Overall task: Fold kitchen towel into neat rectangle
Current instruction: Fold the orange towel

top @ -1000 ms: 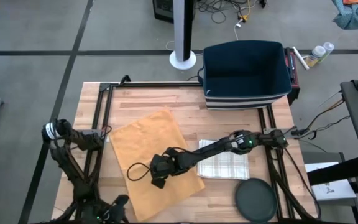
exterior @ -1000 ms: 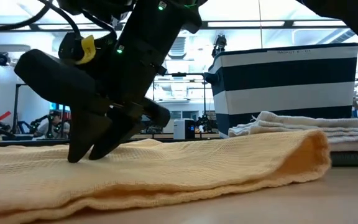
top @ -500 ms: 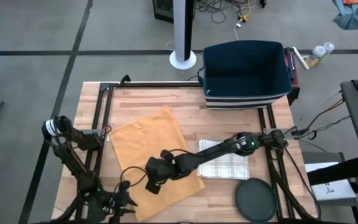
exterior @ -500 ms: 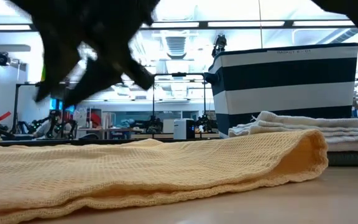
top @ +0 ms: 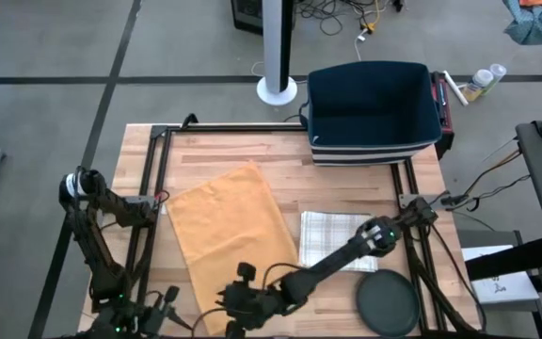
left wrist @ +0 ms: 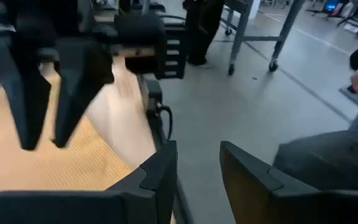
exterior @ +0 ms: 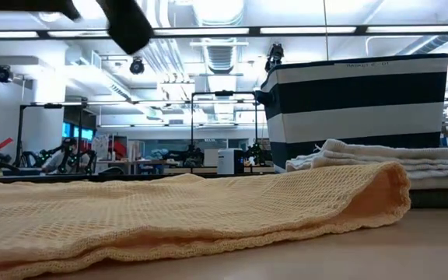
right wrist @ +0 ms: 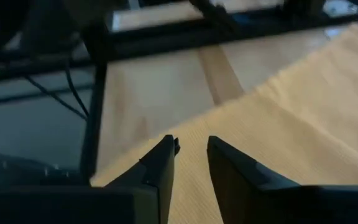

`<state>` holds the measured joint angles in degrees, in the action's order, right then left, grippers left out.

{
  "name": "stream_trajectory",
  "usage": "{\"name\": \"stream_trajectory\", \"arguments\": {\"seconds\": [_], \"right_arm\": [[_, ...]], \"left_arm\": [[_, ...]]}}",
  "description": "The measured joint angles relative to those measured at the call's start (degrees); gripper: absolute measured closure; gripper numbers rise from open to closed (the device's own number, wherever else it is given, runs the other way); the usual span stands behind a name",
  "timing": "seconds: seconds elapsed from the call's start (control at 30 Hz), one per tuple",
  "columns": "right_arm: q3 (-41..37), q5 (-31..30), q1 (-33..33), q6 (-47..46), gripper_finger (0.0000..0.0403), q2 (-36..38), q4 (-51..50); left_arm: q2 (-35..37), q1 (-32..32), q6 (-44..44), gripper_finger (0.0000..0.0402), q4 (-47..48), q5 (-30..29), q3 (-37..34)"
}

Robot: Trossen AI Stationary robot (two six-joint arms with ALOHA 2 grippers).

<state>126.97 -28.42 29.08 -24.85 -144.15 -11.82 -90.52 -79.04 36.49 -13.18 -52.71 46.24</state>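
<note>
The yellow kitchen towel (top: pixel 233 235) lies flat on the wooden table, folded over; its fold (exterior: pixel 391 190) shows rounded in the low view. My right gripper (top: pixel 229 314) hangs over the towel's near end (right wrist: pixel 291 124), clear of the cloth, its fingers narrowly open with nothing between them. In the left wrist view this gripper (left wrist: pixel 42 143) points down above the towel (left wrist: pixel 17 168). My left gripper (left wrist: pixel 197 162) stands open and empty at the table's near left corner (top: pixel 161 313), beside the towel's near edge.
A navy striped basket (top: pixel 374 113) stands at the far right. A folded checked towel (top: pixel 337 240) lies right of the yellow one, with a dark round disc (top: pixel 389 301) near it. Black frame rails (top: pixel 153 188) run along the table's left and right sides.
My right gripper has lifted off the middle of the towel and swung toward the table's near edge, rising almost out of the low view. My left gripper has risen a little at the near left corner. The towel lies as before.
</note>
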Motion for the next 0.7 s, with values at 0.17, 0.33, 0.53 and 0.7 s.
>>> {"name": "stream_trajectory", "arguments": {"seconds": [0.17,0.33,0.53,0.7], "right_arm": [[-0.27,2.97,-0.37,2.48,0.0357,-3.62,8.33],[0.17,9.63,-0.72,2.4,0.0392,-7.97,14.72],[0.01,10.83,-1.24,2.29,0.0399,-10.07,16.77],[-0.16,13.44,-1.49,5.15,0.0402,-9.75,17.64]], "left_arm": [[-1.06,0.02,7.99,0.0288,1.17,3.32,-2.47],[-2.86,0.4,11.32,0.0288,0.58,9.86,-3.19],[-4.59,1.6,15.53,0.0288,1.37,12.61,-4.3],[-4.82,3.28,19.04,0.0288,1.05,12.42,-7.1]]}}
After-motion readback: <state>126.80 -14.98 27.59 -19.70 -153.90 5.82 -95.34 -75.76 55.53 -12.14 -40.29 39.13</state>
